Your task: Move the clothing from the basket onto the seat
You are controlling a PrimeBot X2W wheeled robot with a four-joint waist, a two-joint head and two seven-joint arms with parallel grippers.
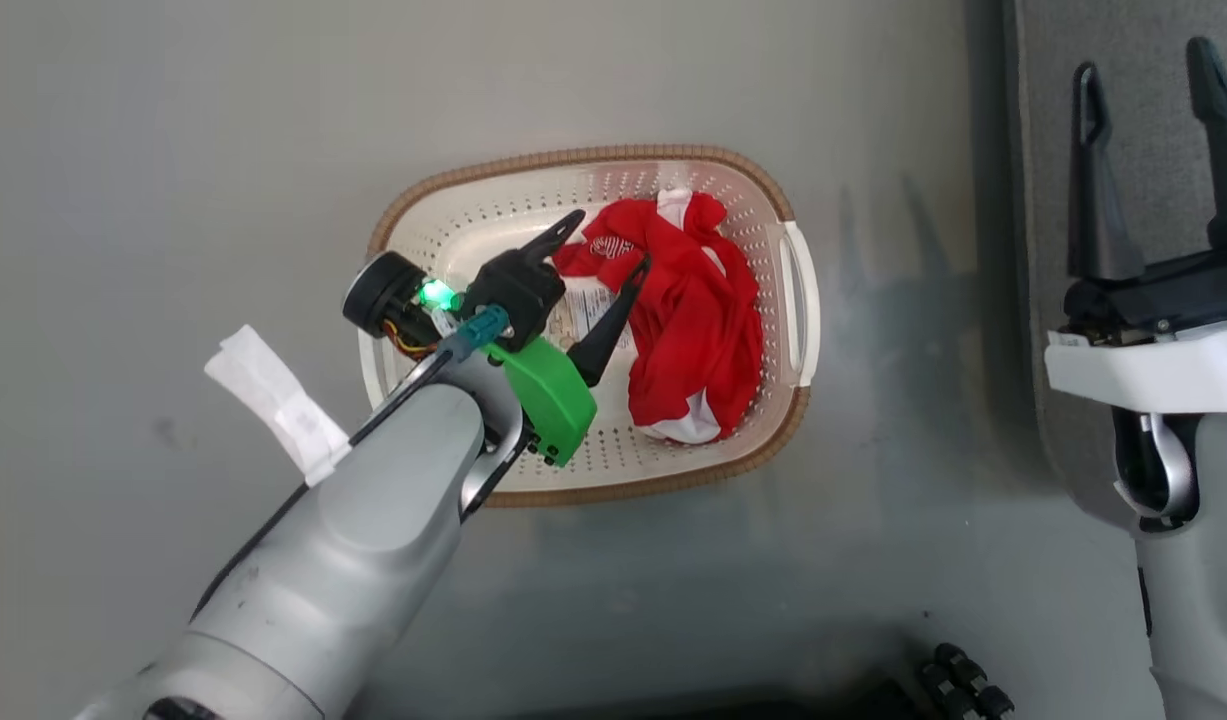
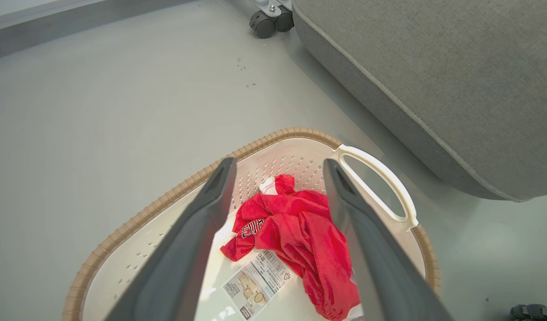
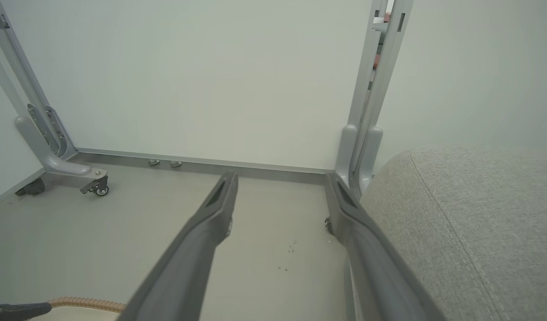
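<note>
The clothing point(image 1: 693, 310) lies bunched in the basket point(image 1: 493, 215), on the side nearest the seat point(image 2: 433, 67). Our left gripper point(image 1: 609, 240) hangs above it, fingers spread and empty. Our right gripper point(image 1: 1145, 62), equally spread and empty, stands by the seat's edge.

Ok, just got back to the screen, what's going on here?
The left gripper hangs open over the basket, with its fingers aimed at the red clothing and nothing gripped yet. All the clothing lies bunched in the basket on the floor. The right gripper is open and empty, over the edge of the seat.
</note>
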